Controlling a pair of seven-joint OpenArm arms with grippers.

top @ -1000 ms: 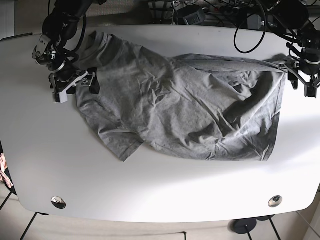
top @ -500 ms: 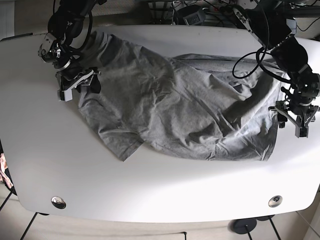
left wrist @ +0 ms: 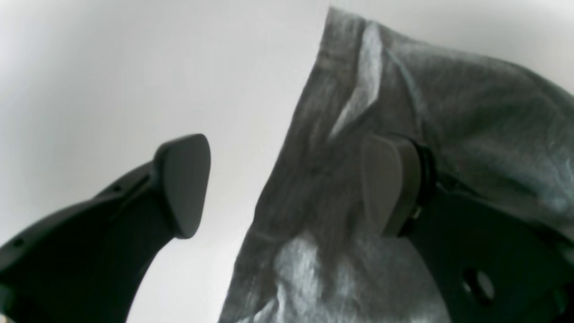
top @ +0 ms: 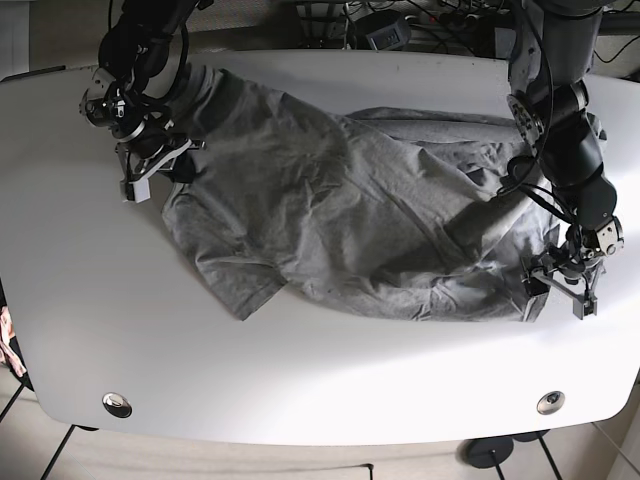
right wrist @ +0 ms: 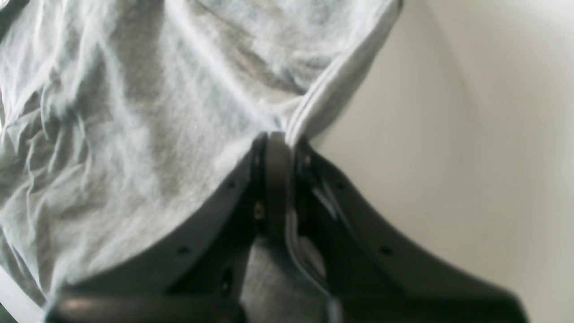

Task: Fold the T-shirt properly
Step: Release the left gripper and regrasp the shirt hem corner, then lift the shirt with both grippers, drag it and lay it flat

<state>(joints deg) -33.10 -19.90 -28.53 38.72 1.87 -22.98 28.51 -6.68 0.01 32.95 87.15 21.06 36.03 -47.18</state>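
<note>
The T-shirt (top: 370, 225) lies crumpled lengthwise across the table (top: 300, 380). The right gripper (right wrist: 281, 139) pinches its edge; the left gripper (left wrist: 287, 188), jaws apart, probably straddles the opposite corner's hem.

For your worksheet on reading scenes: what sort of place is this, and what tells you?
Probably a robotics lab bench: a white table with a grey T-shirt, two robot arms, and cables behind it.
</note>
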